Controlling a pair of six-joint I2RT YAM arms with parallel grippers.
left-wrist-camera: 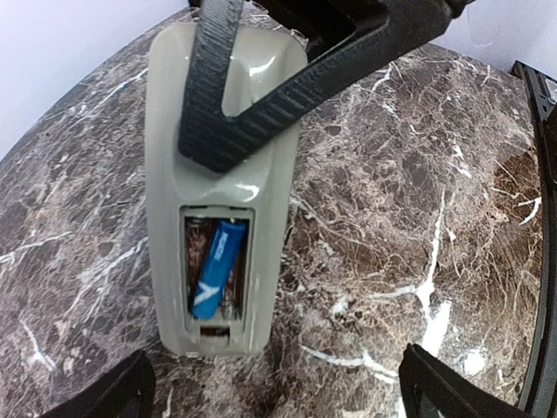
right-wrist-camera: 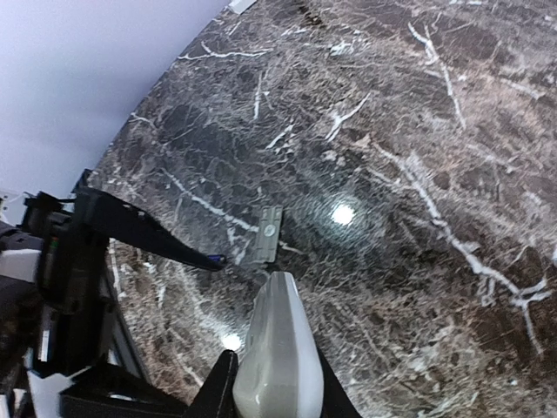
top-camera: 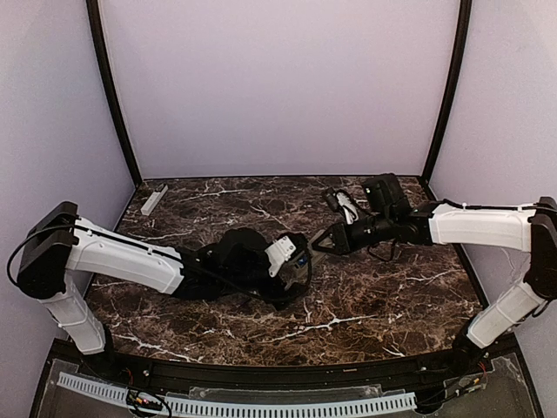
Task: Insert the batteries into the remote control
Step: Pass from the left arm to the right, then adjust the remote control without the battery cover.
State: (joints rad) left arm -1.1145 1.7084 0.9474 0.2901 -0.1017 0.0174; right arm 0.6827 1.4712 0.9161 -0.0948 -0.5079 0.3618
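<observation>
The remote control (left-wrist-camera: 165, 200) is pale grey-white and lies back side up over the marble, its battery bay uncovered. One blue battery (left-wrist-camera: 216, 266) rests slantwise in the bay, one end raised. My right gripper (right-wrist-camera: 277, 392) is shut on the remote control (right-wrist-camera: 278, 348) at the end away from the bay, and its black fingers (left-wrist-camera: 235, 104) cross the handset. My left gripper (left-wrist-camera: 278, 387) stands wide open just short of the bay end, touching nothing. From above, the left gripper (top-camera: 296, 261) and the right gripper (top-camera: 320, 246) meet at mid-table.
A small grey battery cover (right-wrist-camera: 265, 233) lies flat on the marble just beyond the remote's tip. A speck of blue (right-wrist-camera: 214, 259) shows beside a left finger's tip; I cannot tell what it is. A narrow pale grey bar (top-camera: 154, 198) lies at the back left.
</observation>
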